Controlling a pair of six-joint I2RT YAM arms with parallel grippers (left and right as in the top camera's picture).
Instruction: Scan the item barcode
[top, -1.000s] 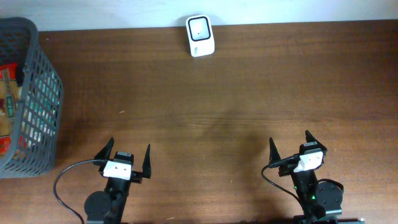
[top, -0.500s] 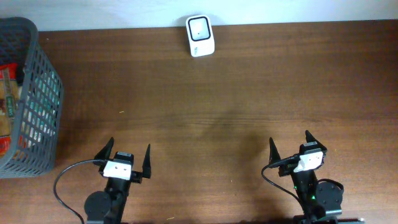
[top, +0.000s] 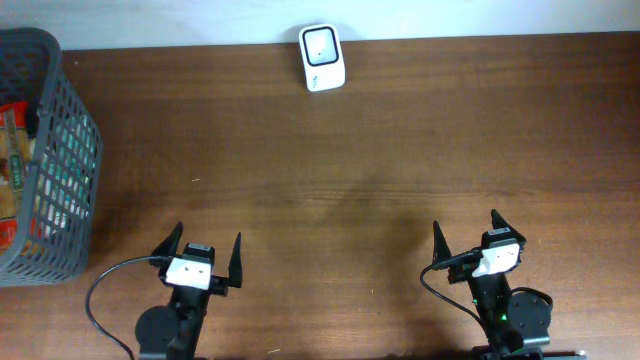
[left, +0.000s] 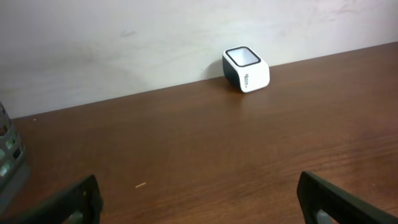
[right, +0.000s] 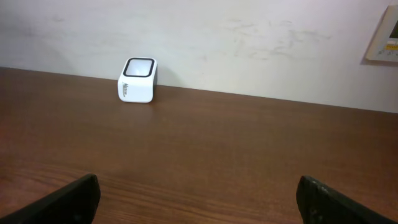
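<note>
The barcode scanner (top: 322, 57), a small white box with a dark window on top, stands at the table's far edge; it also shows as the scanner (left: 246, 68) and the scanner (right: 138, 79). Packaged items (top: 12, 170) with red and orange wrapping lie inside the grey basket (top: 70, 160) at the far left. My left gripper (top: 208, 235) hangs open near the front edge, nothing between its fingers (left: 87, 196). My right gripper (top: 466, 224) is open too, far from the scanner, and empty in the right wrist view (right: 199, 186).
The brown wooden table (top: 400, 150) runs back to a white wall (right: 249, 43). A corner of the basket (left: 9, 158) shows at the left wrist view's left edge. A wall plate (right: 384, 34) sits at the upper right.
</note>
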